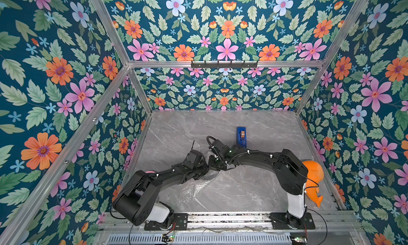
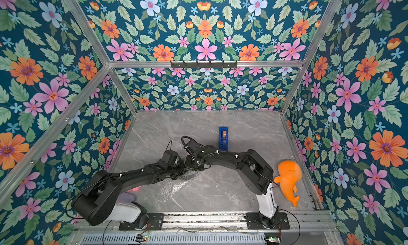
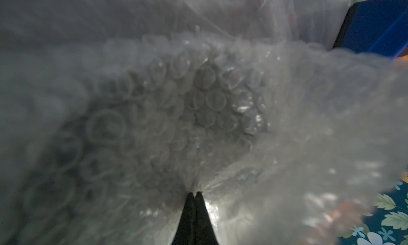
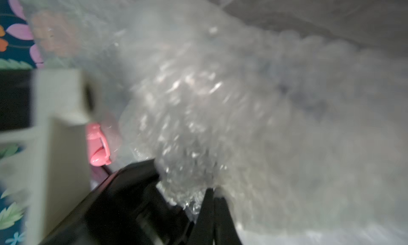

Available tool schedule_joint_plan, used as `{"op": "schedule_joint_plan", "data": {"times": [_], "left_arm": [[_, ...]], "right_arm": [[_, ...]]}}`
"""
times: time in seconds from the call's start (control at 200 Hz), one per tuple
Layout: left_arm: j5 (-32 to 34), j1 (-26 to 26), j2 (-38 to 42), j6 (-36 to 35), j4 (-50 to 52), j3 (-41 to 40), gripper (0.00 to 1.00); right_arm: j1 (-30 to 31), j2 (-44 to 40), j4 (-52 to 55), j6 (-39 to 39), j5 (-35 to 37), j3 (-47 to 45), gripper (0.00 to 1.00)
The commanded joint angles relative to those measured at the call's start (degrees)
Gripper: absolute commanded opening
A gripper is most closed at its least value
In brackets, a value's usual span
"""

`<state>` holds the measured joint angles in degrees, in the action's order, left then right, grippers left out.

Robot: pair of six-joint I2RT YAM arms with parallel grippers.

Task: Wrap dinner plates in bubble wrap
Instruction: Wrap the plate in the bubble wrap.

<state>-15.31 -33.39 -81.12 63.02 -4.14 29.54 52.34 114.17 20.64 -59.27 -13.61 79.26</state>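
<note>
- While both arms meet over the middle of the grey marble table point(image 1: 254, 188), the bubble wrap point(image 1: 194, 187) trails from them as a crumpled strip, its long axis slanting toward the corner by the left arm's base.
- Its far end is held twice: the left gripper point(image 3: 196, 192) is pinched tight on a fold, and the right gripper point(image 4: 213, 191) is clamped on it just beside.
- No dinner plate shows plainly; it may lie hidden beneath.
</note>
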Motion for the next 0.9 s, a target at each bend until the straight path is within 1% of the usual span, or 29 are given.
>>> {"op": "schedule_joint_plan", "data": {"times": [0.0,0.17,0.28,0.38,0.435,0.585,0.8,0.895], "left_arm": [[0.5,0.1,0.7,1.3,-0.1,0.5,0.0],[0.8,0.2,1.7,2.0,0.9,2.4,0.0],[2.3,0.8,4.0,1.7,4.8,4.1,0.0],[3.8,2.0,6.3,1.1,7.9,3.7,0.01],[3.5,2.8,6.4,0.5,8.8,3.0,0.0],[-0.1,4.7,5.1,0.5,7.0,-1.0,0.0],[0.0,5.9,6.9,1.1,5.9,-3.0,0.0],[-0.2,6.1,6.8,1.0,4.8,-3.1,0.0]], "right_arm": [[0.2,1.9,-3.1,-4.7,-1.7,0.2,0.0],[0.1,3.3,-1.5,-7.3,-2.2,-1.9,0.0],[-0.5,2.6,-2.2,-8.2,-2.0,-3.4,0.0],[-0.7,2.4,-0.7,-8.1,-1.6,-3.1,0.0],[-0.7,2.2,-1.1,-7.9,-1.9,-3.2,0.0],[-0.8,1.3,-1.0,-7.2,-2.3,-2.0,0.0],[-0.7,0.8,-1.7,-5.1,-4.8,1.5,0.0],[0.5,1.4,-2.1,-3.8,-6.8,4.3,0.0]]}}
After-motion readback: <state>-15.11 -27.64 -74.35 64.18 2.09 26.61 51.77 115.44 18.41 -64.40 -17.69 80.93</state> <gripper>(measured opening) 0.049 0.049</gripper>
